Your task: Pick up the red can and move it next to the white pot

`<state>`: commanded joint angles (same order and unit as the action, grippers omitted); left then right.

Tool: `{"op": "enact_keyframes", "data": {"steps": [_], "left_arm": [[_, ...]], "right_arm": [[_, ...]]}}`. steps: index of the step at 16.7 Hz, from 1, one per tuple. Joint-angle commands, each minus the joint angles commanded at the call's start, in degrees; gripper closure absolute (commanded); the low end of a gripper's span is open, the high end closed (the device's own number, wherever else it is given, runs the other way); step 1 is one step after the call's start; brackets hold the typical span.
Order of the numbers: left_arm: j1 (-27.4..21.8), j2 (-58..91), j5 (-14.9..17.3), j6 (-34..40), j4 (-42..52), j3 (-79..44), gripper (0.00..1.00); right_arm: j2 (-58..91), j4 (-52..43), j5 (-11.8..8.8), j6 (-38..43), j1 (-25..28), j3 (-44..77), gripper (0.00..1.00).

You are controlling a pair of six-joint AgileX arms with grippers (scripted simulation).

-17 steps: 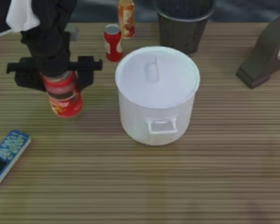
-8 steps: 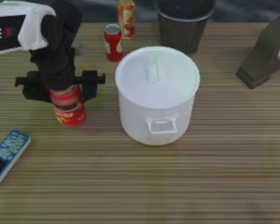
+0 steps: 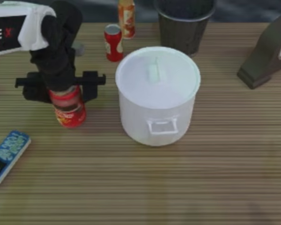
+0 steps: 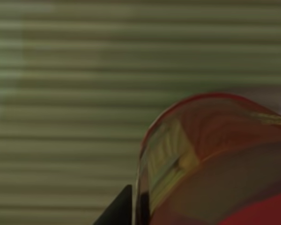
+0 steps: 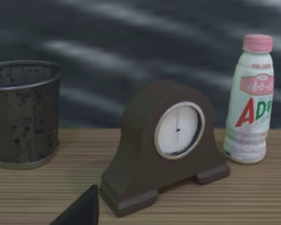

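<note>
Left end effector [image 3: 61, 86] clamped on red can [image 3: 69, 110], upright, left of lidded white pot [image 3: 158, 96], apart. Dark grey bucket [image 3: 185, 23] behind pot; contents not visible.

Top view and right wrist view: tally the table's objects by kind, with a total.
Cans: 2, the red can and a slimmer soda can
Bottles: 2, orange, white
Pots: 1, the white pot
Buckets: 1
Clocks: 1
Blue boxes: 1
Total: 8

I see the red can [image 4: 215, 164] very close up, its shiny top showing, above the striped table [image 4: 84, 70].
</note>
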<state>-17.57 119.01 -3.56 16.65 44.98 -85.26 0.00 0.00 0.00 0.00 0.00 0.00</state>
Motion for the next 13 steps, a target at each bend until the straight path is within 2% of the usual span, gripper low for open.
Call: {"op": "enact_keyframes", "data": {"steps": [7,13], "left_arm": [[0.0,0.0,0.0,0.0,0.0,0.0,0.02],[0.0,0.0,0.0,0.0,0.0,0.0,0.0]], "right_arm": [[0.0,0.0,0.0,0.0,0.0,0.0,0.0],[0.0,0.0,0.0,0.0,0.0,0.0,0.0]]}}
